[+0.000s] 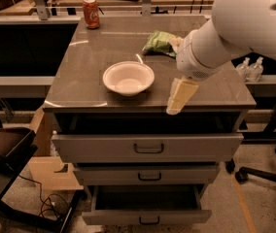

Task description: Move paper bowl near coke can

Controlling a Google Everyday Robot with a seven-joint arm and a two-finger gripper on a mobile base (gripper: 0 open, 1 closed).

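Note:
The off-white paper bowl (128,77) sits upright and empty near the front middle of the grey cabinet top (79,62). The red coke can (91,6) stands at the far left corner of that top, well apart from the bowl. My gripper (179,97) hangs from the big white arm (235,30) over the front edge of the top. It is just right of the bowl and a little above the surface, and it is not touching the bowl.
A green snack bag (159,42) lies behind and right of the bowl, partly hidden by the arm. The bottom drawer (147,213) stands pulled out. Two small bottles (250,68) stand at the right. A dark chair (2,147) and a cardboard box (48,171) are on the left.

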